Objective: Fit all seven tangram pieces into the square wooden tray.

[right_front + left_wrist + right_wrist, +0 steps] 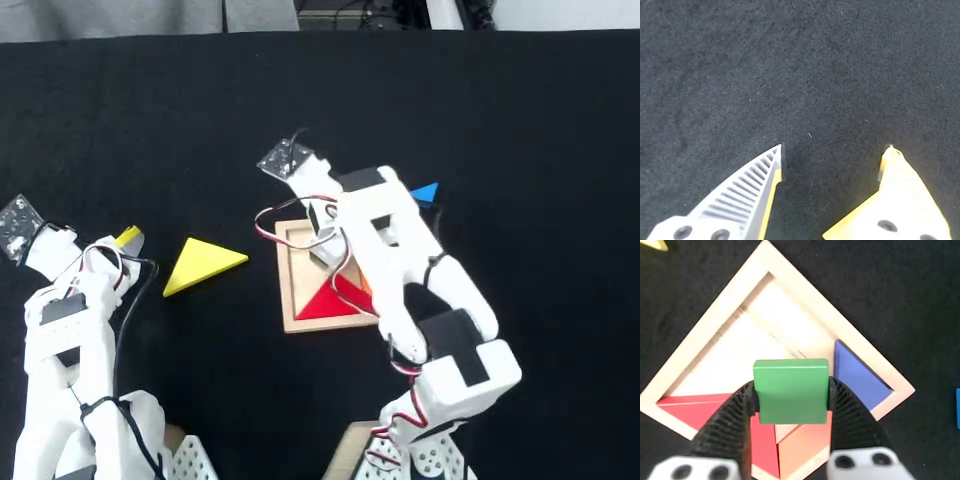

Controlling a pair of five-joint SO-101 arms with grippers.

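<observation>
Three pieces seated, a fourth gripped

Wooden tray (710,323) holds a red triangle (690,407), an orange piece (802,447) and a blue triangle (857,377). Right gripper (790,395) is over it, jaws pinching a green square (791,387). Yellow triangle (200,262) lies beside the tray. Left gripper (835,148): jaws spread over black cloth (790,60). Small blue piece (425,192) lies beyond the tray.

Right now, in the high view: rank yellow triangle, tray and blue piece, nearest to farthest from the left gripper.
1. Yellow triangle, right beside the left gripper.
2. Tray, mid-table, past the triangle.
3. Blue piece, beyond the tray's far corner.
</observation>
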